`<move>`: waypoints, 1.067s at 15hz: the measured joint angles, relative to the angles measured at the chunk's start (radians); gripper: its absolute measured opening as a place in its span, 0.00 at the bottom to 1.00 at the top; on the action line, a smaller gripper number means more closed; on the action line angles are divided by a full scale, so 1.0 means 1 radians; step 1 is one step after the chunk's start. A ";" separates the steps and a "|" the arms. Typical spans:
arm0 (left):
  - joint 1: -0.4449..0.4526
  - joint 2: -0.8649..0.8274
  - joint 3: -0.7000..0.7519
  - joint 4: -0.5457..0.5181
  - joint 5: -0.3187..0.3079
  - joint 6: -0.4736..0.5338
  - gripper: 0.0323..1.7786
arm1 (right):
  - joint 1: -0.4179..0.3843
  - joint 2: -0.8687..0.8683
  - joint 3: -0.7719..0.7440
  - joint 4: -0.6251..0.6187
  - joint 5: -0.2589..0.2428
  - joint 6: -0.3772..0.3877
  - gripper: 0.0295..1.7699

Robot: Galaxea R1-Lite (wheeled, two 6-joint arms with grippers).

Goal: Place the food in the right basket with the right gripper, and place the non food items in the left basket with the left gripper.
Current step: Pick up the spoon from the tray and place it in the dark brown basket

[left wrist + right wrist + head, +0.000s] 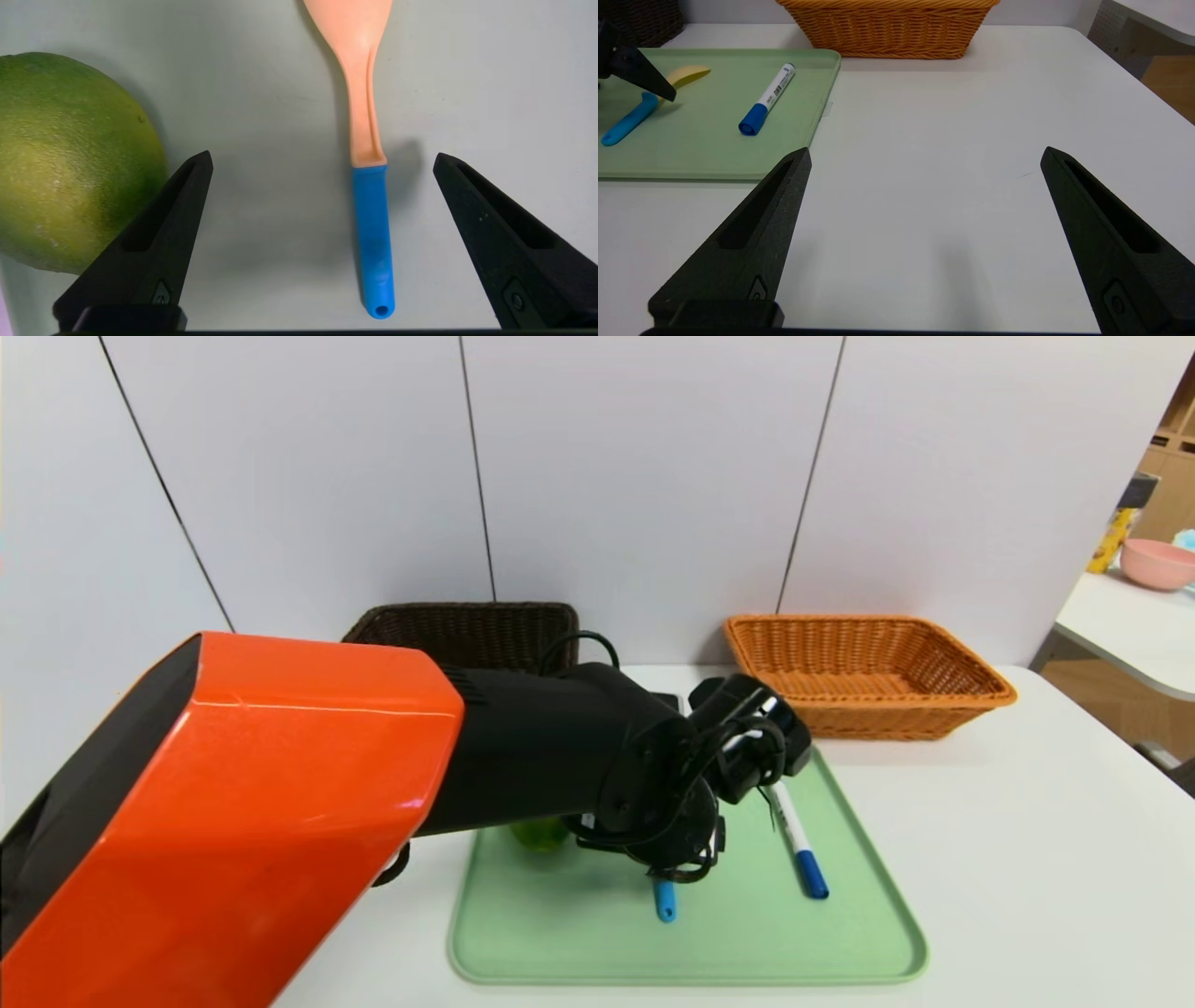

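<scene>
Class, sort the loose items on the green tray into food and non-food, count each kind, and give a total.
Food: 1, the lime
Non-food: 2, the spoon-spatula and the marker
Total: 3

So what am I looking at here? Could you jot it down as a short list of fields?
tray: green tray on a white table
on tray: lime, spoon, marker
baskets: dark basket and orange basket, behind the tray
left gripper: open, fingers either side of the spoon's blue handle, not touching
right gripper: open, over bare table
</scene>
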 joint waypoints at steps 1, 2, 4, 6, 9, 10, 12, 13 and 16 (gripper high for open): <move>0.000 0.002 -0.004 0.000 -0.001 -0.002 0.95 | 0.000 0.000 0.000 0.000 0.000 0.000 0.96; -0.001 0.004 -0.007 0.000 -0.001 -0.002 0.95 | 0.000 0.000 0.000 0.000 0.000 0.000 0.96; -0.003 0.009 -0.009 0.000 -0.001 -0.001 0.95 | 0.000 0.000 0.000 0.000 0.000 0.000 0.96; -0.003 0.014 -0.010 0.000 -0.001 0.003 0.95 | 0.000 0.000 0.000 0.000 0.000 0.000 0.96; -0.005 0.019 -0.010 0.000 -0.002 0.005 0.95 | 0.000 0.000 0.000 0.000 0.000 0.000 0.96; -0.004 0.021 -0.010 0.000 -0.002 0.003 0.95 | 0.000 0.000 0.000 0.000 0.000 0.000 0.96; -0.004 0.023 -0.009 0.000 -0.002 0.001 0.95 | 0.000 0.000 0.000 0.000 0.000 0.000 0.96; -0.004 0.024 -0.008 0.000 -0.002 0.001 0.95 | 0.000 0.000 0.000 0.000 0.000 0.000 0.96; -0.004 0.027 -0.008 0.000 -0.005 -0.004 0.95 | 0.000 0.000 0.000 0.000 0.000 0.000 0.96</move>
